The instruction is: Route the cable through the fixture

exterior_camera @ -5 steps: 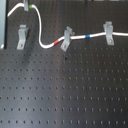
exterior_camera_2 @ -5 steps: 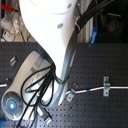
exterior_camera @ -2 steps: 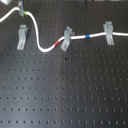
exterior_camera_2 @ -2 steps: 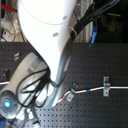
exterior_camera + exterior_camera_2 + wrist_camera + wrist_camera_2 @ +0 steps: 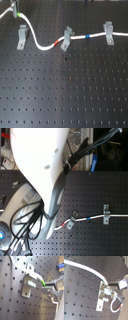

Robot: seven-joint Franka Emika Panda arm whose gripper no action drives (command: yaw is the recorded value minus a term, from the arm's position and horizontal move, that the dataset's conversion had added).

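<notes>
Claw [image 5: 46,287] is clamped on the cable [image 5: 45,47] right at its green band [image 5: 43,282], up by the table's [image 5: 65,95] far edge at the first exterior view's left! Just beside it the fixture [image 5: 21,38] stands upright, the cable held up clear of its forked top; not seated. On the cable sweeps, dipping, through the slanted clip [image 5: 65,40], then the squat clip [image 5: 107,33], off toward the table's right edge.
</notes>
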